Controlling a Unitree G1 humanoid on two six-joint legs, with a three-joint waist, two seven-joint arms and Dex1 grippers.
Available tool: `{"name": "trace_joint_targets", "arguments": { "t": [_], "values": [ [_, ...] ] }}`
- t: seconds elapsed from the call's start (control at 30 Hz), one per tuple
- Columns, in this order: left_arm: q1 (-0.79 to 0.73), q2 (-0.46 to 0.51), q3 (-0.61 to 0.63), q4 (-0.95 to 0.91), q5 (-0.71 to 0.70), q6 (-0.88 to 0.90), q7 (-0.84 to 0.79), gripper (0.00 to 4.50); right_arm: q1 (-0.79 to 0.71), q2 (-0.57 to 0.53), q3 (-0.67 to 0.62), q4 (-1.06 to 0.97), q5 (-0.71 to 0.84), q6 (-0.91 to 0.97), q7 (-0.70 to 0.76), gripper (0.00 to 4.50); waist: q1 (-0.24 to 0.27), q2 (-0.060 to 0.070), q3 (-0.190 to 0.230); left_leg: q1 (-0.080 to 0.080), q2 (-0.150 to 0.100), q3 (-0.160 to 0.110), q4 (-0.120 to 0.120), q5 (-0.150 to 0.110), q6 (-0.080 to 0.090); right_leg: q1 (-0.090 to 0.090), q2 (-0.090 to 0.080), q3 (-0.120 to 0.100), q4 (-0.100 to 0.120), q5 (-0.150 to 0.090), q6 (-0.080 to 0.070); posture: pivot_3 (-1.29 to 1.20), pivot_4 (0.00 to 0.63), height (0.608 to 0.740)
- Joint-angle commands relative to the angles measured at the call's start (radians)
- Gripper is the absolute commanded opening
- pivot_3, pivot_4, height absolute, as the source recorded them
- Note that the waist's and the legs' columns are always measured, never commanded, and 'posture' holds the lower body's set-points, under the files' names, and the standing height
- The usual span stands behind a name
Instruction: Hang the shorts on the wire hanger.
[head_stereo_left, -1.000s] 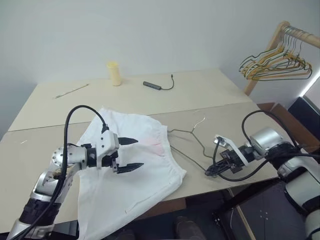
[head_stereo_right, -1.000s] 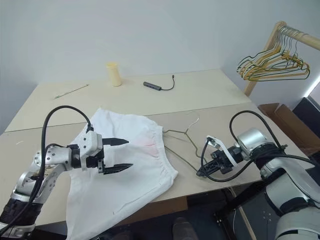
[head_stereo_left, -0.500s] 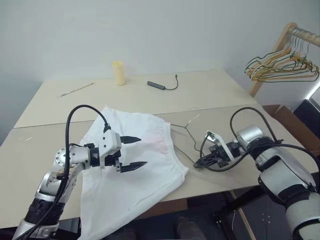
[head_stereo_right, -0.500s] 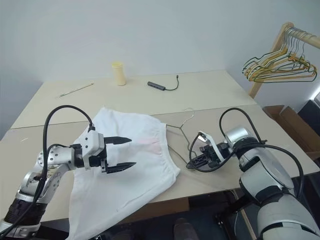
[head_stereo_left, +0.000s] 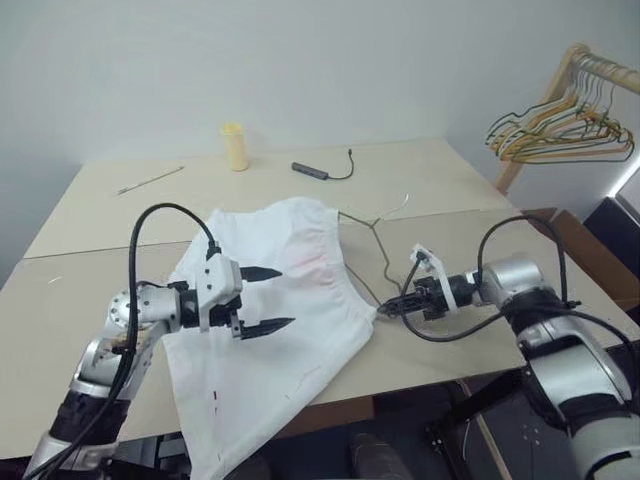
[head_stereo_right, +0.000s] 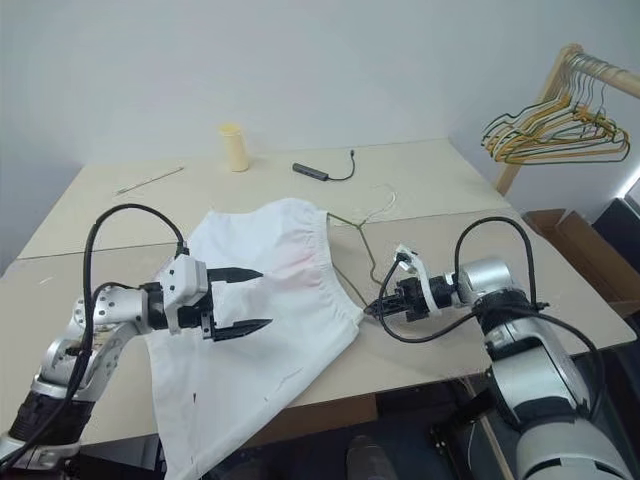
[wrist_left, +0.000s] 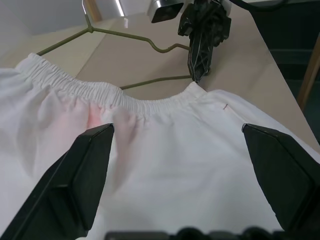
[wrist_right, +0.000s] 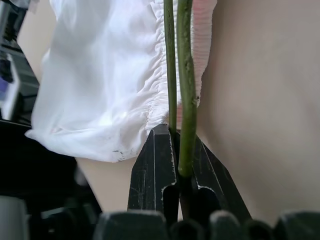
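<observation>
Wire hanger (head_stereo_left: 372, 262) now against shorts (head_stereo_left: 290, 310) waistband, clamped in right claw (head_stereo_left: 385, 311); left claw (head_stereo_left: 262, 298) apart above.

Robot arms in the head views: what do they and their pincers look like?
Silver-grey metal arms with rounded joint housings. Each pincer, left and right, has two tapered black fingers on a white mount. A black cable loops above each wrist.

Left gripper (head_stereo_left: 262, 298) agape, right gripper (head_stereo_left: 385, 311) clamped.
</observation>
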Motion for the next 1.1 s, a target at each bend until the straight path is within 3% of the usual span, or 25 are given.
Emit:
{"name": "trace_joint_targets", "arguments": {
  "t": [0.03,0.27,0.53,0.63,1.07,1.1],
  "values": [
    [-0.091,0.018,0.074,0.011,-0.047,-0.028,-0.005,4.46,0.029,-0.034,-0.049,-0.165,-0.041,-0.125,-0.037,0.00,-0.001,0.000,0.000,0.000,0.000,0.000,0.000,0.000,0.000,0.000,0.000,0.000,0.000,0.000,0.000,-0.11,0.000,0.740],
    [-0.327,0.141,0.156,0.105,-0.093,-0.038,-0.101,4.46,0.055,-0.053,0.003,-0.334,-0.174,-0.215,-0.111,0.00,-0.019,0.000,0.000,-0.001,0.000,0.000,0.001,0.000,0.000,-0.001,0.000,0.000,0.000,0.000,0.000,-0.10,0.000,0.740],
    [-0.496,0.240,0.037,0.311,0.020,-0.079,-0.261,4.46,0.013,-0.007,0.063,-0.421,-0.261,-0.151,-0.165,0.00,-0.026,0.000,0.000,0.000,0.000,0.000,0.001,0.000,0.000,0.000,0.001,0.000,0.000,0.000,0.001,-0.09,0.000,0.740],
    [-0.550,0.275,-0.051,0.406,0.084,-0.105,-0.389,4.46,-0.007,0.006,0.083,-0.451,-0.277,-0.129,-0.163,0.00,-0.028,0.000,0.000,-0.001,0.000,0.000,0.001,0.000,0.000,-0.001,0.001,0.000,0.000,0.000,0.001,-0.07,0.000,0.740],
    [-0.728,0.190,-0.197,0.673,0.177,-0.123,-0.506,4.46,-0.051,-0.003,0.127,-0.567,-0.321,-0.059,-0.162,0.00,0.002,0.000,0.000,-0.006,0.000,0.000,0.004,0.000,0.000,-0.004,0.001,-0.002,0.000,0.000,0.001,-0.07,0.000,0.740],
    [-0.737,0.196,-0.226,0.682,0.165,-0.119,-0.506,4.29,-0.051,-0.003,0.128,-0.571,-0.326,-0.053,-0.168,0.00,0.003,0.000,0.000,-0.008,0.001,0.000,0.006,-0.001,0.001,-0.004,0.001,-0.002,0.000,0.000,0.001,-0.07,0.000,0.740]
  ]
}}
